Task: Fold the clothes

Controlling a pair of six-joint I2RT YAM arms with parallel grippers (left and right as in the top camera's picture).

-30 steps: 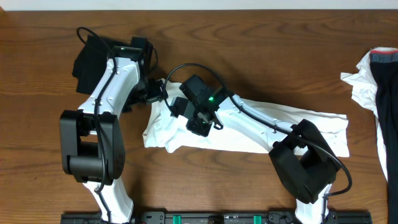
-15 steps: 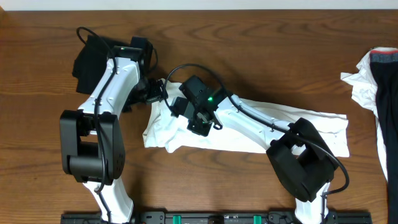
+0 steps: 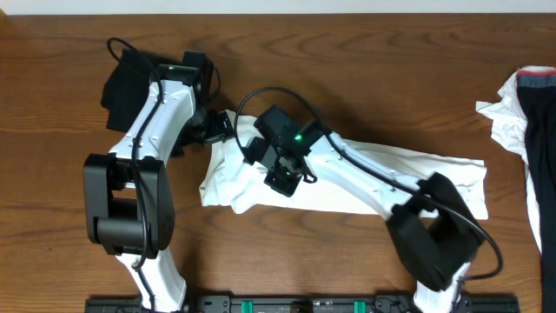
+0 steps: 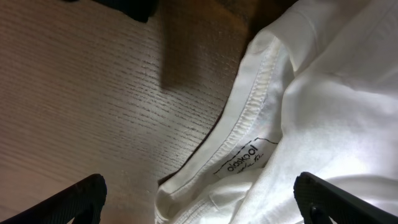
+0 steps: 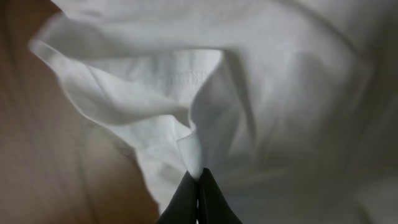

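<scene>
Your left gripper gapes wide over the white fabric T-shirt, labelled collar centred; brown wooden bench at nine o'clock.

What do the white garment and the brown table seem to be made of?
Crumpled white T-shirt: likely cotton knit, matte; soft folds, stitched collar. Brown table: wood or wood-look laminate, low sheen; fine grain lines.
</scene>
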